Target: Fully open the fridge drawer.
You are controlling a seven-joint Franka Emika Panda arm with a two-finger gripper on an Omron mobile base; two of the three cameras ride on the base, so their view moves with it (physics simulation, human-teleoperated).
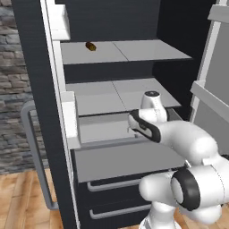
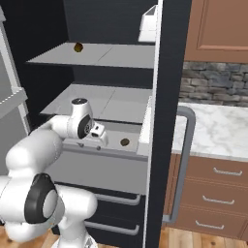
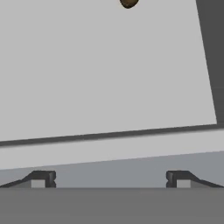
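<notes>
Gripper (image 3: 110, 179) is spread wide on my hand view, the two dark fingertips (image 3: 41, 178) standing far apart at the bottom with nothing between them. Nothing is held. Just past the tips I see the thin raised lip of the fridge drawer (image 3: 109, 151) running across the frame, and beyond it the pale grey floor of the drawer. Whether the tips actually touch that lip I cannot tell; they sit right at it. A small brown item (image 3: 128, 3) lies on the drawer floor at the far side, half cut off by the top edge.

From the right base view, the hand (image 2: 98, 131) hangs over the drawer's front edge (image 2: 104, 151), pointing down into it, and the same brown item (image 2: 124, 142) rests inside, off to the side of the hand. The drawer juts out from the fridge body, below the two grey shelf plates (image 2: 97, 104).

From the left base view, the white arm (image 1: 179, 138) reaches across the drawer (image 1: 120, 159), whose flat light-grey front stands proud of the dark drawers with bar handles (image 1: 109, 185) beneath it. Another small brown object (image 1: 91, 46) sits on the upper shelf. The fridge door (image 1: 40, 112) is swung open at the side, its long grey handle (image 1: 33, 156) facing out.
</notes>
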